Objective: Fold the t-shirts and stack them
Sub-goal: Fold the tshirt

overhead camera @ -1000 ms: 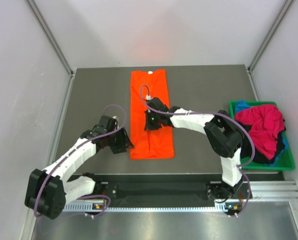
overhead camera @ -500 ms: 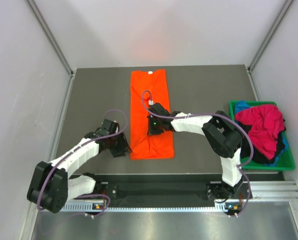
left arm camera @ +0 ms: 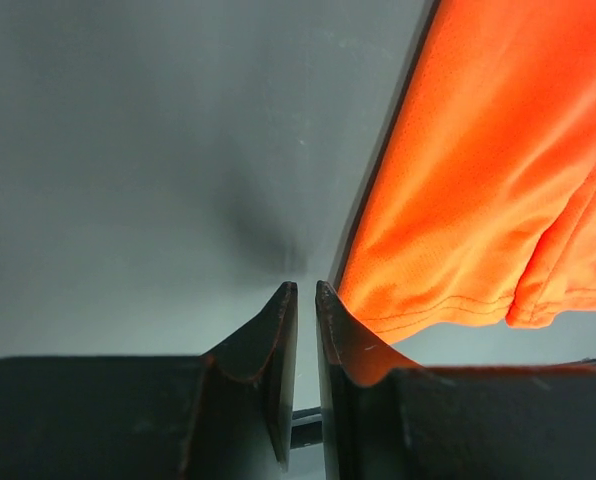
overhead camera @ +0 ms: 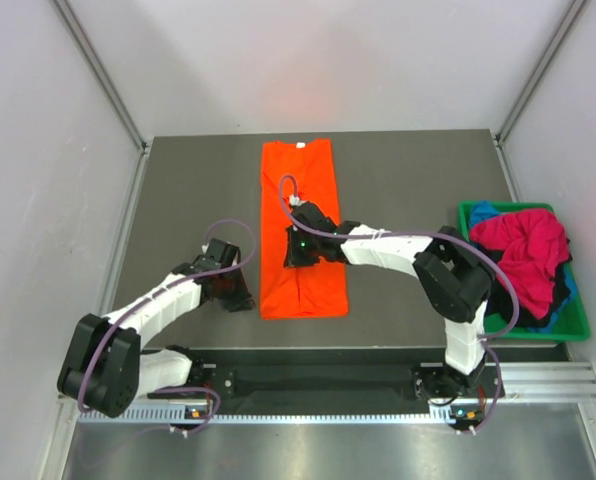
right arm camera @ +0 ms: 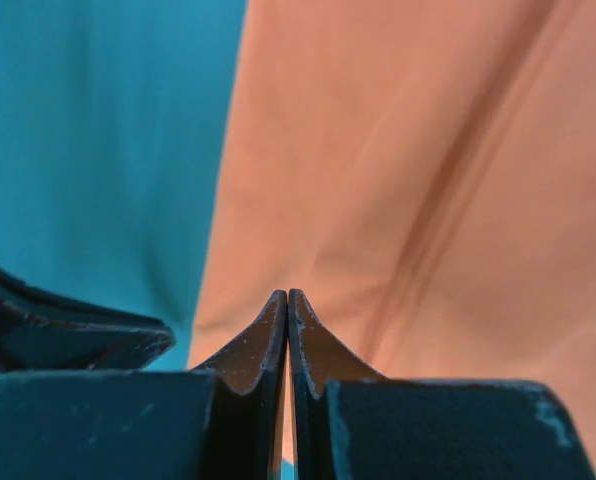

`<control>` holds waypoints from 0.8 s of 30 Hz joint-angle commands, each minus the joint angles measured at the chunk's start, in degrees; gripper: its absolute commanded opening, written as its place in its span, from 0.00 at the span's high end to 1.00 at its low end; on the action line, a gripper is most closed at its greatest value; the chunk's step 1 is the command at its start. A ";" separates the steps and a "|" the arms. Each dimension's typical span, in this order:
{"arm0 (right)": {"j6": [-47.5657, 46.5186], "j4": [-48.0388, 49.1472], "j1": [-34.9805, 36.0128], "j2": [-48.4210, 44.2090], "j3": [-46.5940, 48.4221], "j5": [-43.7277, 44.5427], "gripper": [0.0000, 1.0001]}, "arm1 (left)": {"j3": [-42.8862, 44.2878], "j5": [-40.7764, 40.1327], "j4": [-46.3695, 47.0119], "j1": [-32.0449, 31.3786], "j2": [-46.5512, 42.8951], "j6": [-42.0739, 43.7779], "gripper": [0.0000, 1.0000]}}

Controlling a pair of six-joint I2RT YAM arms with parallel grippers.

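A vivid orange t-shirt (overhead camera: pixel 303 190) lies on the grey table as a long narrow strip, folded lengthwise, collar at the far end. My right gripper (overhead camera: pixel 294 257) hovers shut above the strip's middle, near its left edge; in the right wrist view the orange cloth (right arm camera: pixel 428 150) fills most of the frame beyond the gripper (right arm camera: pixel 287 292), nothing pinched. My left gripper (overhead camera: pixel 242 299) is low on the table just left of the shirt's near left corner. Its jaws stand a thin gap apart around bare table (left arm camera: pixel 305 287), the orange hem (left arm camera: pixel 498 180) just right of them. A magenta-red t-shirt (overhead camera: pixel 523 250) and a blue one (overhead camera: pixel 483 212) lie crumpled in the bin.
A green plastic bin (overhead camera: pixel 578 325) stands at the table's right edge, holding the crumpled shirts and some dark cloth. White walls close in the table on the left, the back and the right. The arms' base rail runs along the near edge.
The left gripper has closed from clearly open to a thin gap and slid slightly toward the near edge beside the shirt's corner. The right gripper stayed shut, shifting a little over the shirt.
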 commanded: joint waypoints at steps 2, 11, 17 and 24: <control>3.09 6.49 1.94 -0.73 -3.60 -2.84 1.00 | 0.99 -0.81 -0.77 0.16 0.40 -0.11 0.82; 5.47 12.31 2.74 -0.64 -12.05 -3.55 1.00 | -2.60 13.25 11.26 -0.37 -7.78 -6.52 0.99; 5.12 12.31 2.74 -1.78 -12.49 -3.20 1.00 | -5.77 9.84 10.48 -1.51 -5.41 -6.62 1.00; 5.56 13.81 2.82 -1.78 -13.11 -3.28 1.00 | -6.92 4.47 6.08 -1.60 -2.42 -6.00 1.00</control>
